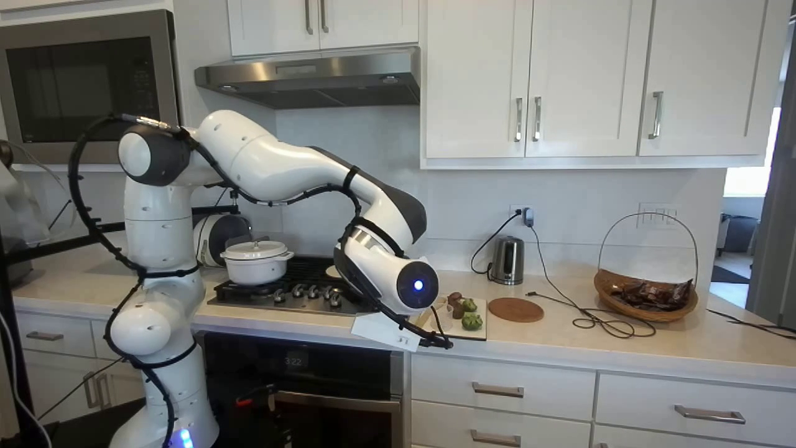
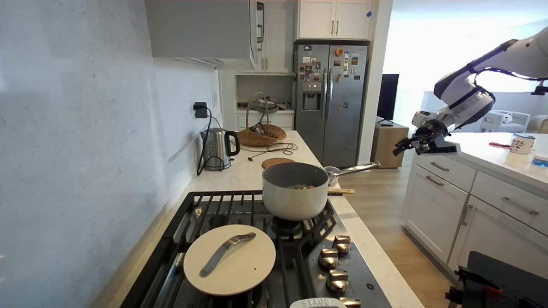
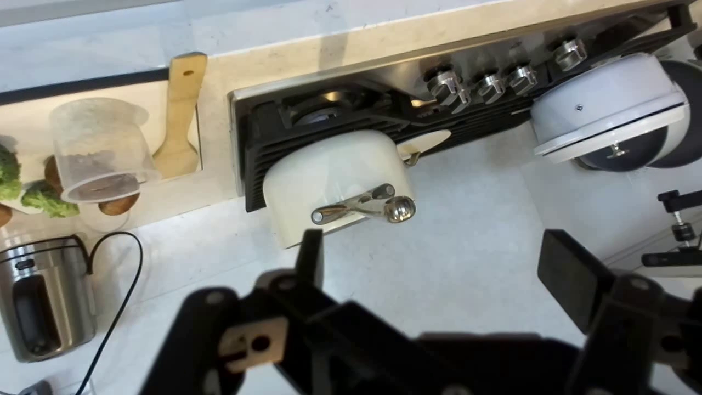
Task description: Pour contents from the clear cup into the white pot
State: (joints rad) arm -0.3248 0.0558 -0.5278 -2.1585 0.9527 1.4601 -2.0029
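The black two-fingered gripper [image 3: 439, 264] hangs in midair, jaws wide apart. Well away from it, the round, open-topped, metal-handled white pot [image 2: 295, 203] sits on the black-grated steel stove [image 2: 355, 263], brownish pieces [image 2: 302, 187] inside. Near it, the small clear plastic cup [image 3: 101, 145] stands upright on the pale cutting board [image 3: 24, 118], beside the flat wooden spatula [image 3: 178, 115].

The pot [image 2: 295, 203] is off-white outside and grey inside. The cup [image 3: 101, 145] is clear with a whitish tinge, the spatula [image 3: 181, 109] pale tan, the kettle [image 2: 216, 149] silver and black, the hob [image 2: 359, 265] black and silver. The basket [image 1: 659, 314] and round mat [image 1: 515, 310] are brown, the mug [image 2: 522, 144] white with a dark pattern, the bench [image 1: 559, 348] cream.
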